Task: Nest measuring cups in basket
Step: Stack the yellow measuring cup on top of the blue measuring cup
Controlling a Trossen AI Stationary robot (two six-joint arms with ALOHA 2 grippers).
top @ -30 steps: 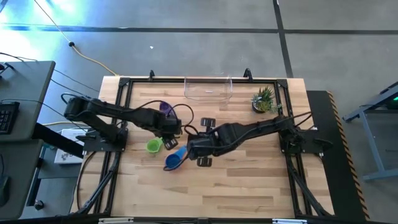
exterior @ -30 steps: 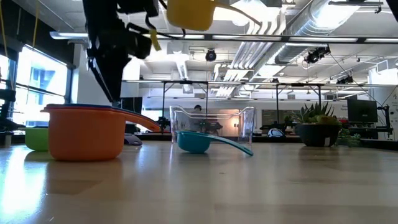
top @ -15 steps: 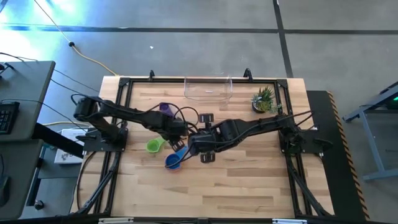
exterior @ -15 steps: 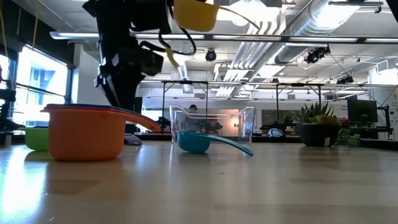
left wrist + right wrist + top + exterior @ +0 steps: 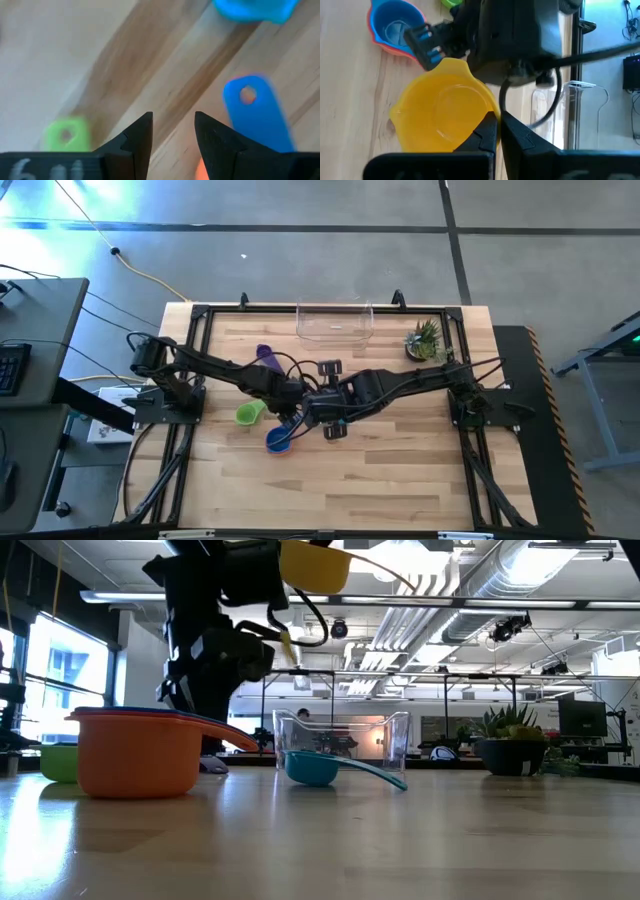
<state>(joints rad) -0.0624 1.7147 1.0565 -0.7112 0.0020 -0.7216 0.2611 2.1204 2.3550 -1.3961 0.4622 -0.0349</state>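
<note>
**Holding the yellow cup aloft: collision risk**

Gripping the yellow cup (image 5: 445, 107) by its rim, the right gripper (image 5: 497, 130) is fully closed, raised above the table. The left gripper (image 5: 172, 132), partly open and empty, hovers near the blue cup (image 5: 277, 440) stacked in orange. The basket (image 5: 335, 323) sits well apart. Arms nearly touch; contact could dislodge the cup.

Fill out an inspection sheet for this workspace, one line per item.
Surface: wooden table, bare at the near side.
Job's things: clear basket at the far edge, no cup visible in it; yellow cup held aloft; blue cup nested in orange cup; green cup, purple cup and teal cup loose.
Clutter: potted plant.
Grippers: left gripper jaws open over the table; right gripper shut on yellow cup.
Cables: black loops between the arms.
Surroundings: grey floor, desk at left.
</note>
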